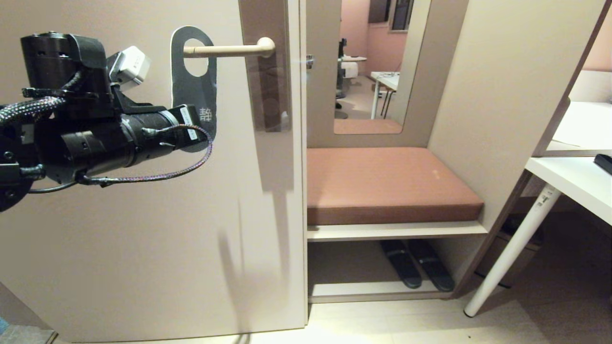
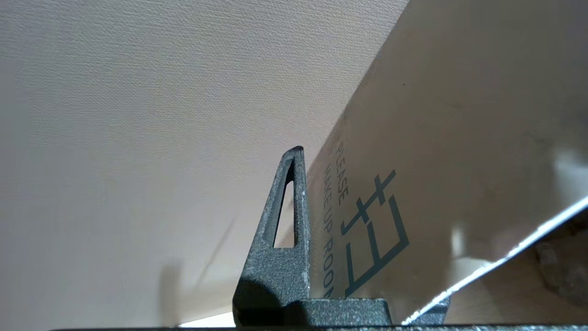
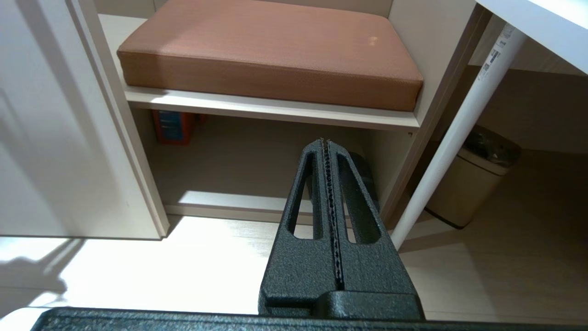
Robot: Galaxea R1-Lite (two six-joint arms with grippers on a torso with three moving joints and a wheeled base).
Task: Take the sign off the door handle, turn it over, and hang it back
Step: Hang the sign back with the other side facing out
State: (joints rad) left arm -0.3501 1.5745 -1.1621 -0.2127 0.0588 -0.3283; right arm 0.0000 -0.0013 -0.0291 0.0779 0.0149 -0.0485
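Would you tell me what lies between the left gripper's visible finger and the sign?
Nothing: in the left wrist view the finger lies flat against the sign, beside its MAKE UP ROOM lettering.

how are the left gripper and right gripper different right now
The left gripper is raised at the door, its fingers shut on the lower end of the sign, which hangs by its hole on the door handle. The right gripper is out of the head view, well above the floor in front of the bench, fingers pressed together on nothing. Both have the same dark textured fingers.
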